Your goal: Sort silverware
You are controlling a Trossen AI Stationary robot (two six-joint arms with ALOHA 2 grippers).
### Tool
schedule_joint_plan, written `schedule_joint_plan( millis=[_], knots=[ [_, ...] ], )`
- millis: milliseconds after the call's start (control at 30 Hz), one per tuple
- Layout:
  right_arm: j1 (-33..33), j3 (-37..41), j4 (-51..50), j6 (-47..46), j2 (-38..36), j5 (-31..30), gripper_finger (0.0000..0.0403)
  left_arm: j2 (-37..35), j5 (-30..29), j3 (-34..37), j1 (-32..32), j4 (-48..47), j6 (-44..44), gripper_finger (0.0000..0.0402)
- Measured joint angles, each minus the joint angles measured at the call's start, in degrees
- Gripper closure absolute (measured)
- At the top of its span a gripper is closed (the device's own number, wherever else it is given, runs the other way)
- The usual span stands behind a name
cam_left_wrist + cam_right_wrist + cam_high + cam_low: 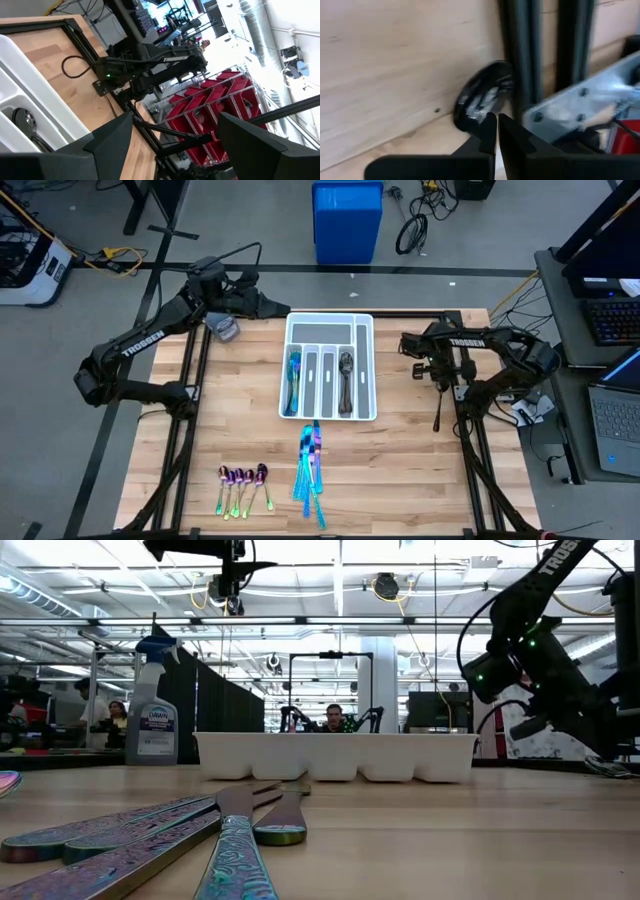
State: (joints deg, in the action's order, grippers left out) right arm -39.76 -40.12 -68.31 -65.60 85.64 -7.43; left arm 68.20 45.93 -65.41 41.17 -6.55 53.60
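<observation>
A: State of the jaws?

B: Right gripper (497, 131): fingers pressed together, a dark spoon between them, parked over the table's right edge. Left gripper (175, 145): fingers spread wide, empty, raised near the tray's (367, 370) far left corner.

A: Where is the silverware?

B: Partly sorted. Teal forks (294, 375) lie in the tray's left slot; dark spoons (345, 380) in a right slot. On the bare table (420, 470), just in front of the tray, the blue knives (310, 465) lie bunched and overlapping. The small rainbow spoons (242, 483) lie in a row, near the front left.

A: Handling notes?

B: Judged: each piece is light, stiff, thin and polished, so slippery. It lies flat, leaving little to pinch. Take hold mid-handle, fingers across the narrow width. The knives probably touch one another, though the overhead view is too coarse to confirm; pick an outer piece first.
</observation>
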Motion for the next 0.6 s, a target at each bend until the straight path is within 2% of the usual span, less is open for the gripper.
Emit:
schedule_joint_plan(
  millis=[600],
  knots=[
    [1.4,-0.3,-0.2,0.1,0.6,0.1,0.0403,0.0,0.8,0.0,0.0,0.0,-1.5,0.0123]
  ],
)
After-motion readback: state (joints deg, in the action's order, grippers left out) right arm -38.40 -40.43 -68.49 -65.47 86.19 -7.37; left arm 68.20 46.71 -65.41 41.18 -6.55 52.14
